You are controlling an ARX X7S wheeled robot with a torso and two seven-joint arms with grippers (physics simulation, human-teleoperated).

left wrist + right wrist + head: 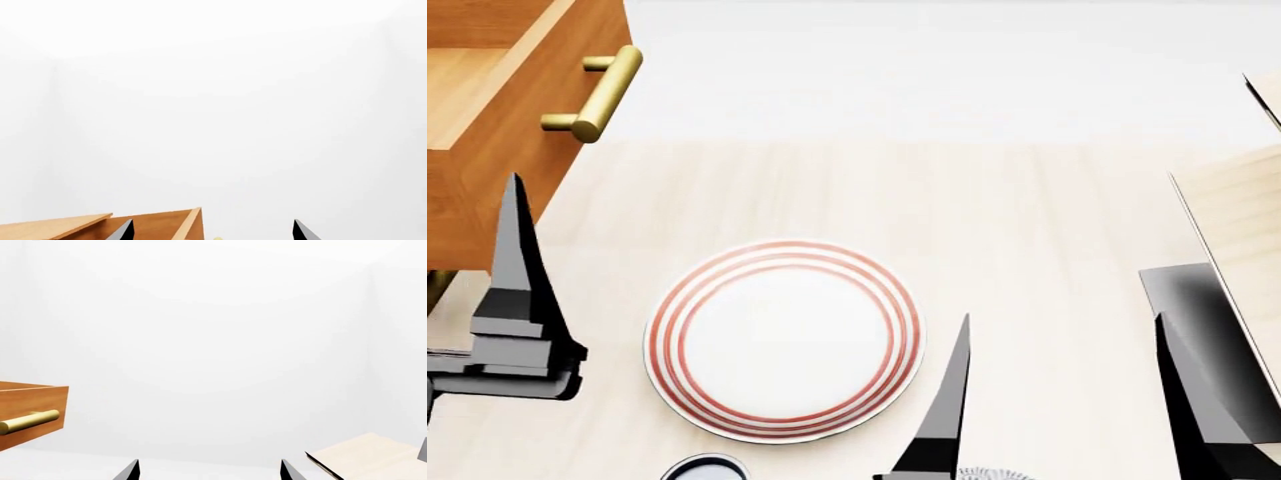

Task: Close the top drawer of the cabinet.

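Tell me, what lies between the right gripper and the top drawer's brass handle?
In the head view, the red-ringed plate lies on the pale table between the right gripper and the brass handle of the top drawer; the rest is bare tabletop.

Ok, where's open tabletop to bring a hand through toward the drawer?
Bare tabletop runs between the plate and the pale rack, and above the plate up to the drawer and its handle. Crowded near the left gripper.

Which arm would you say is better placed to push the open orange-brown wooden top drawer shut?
Probably the left: the left gripper sits beside the open top drawer and its brass bar handle. The right gripper is across the red-striped white plate.
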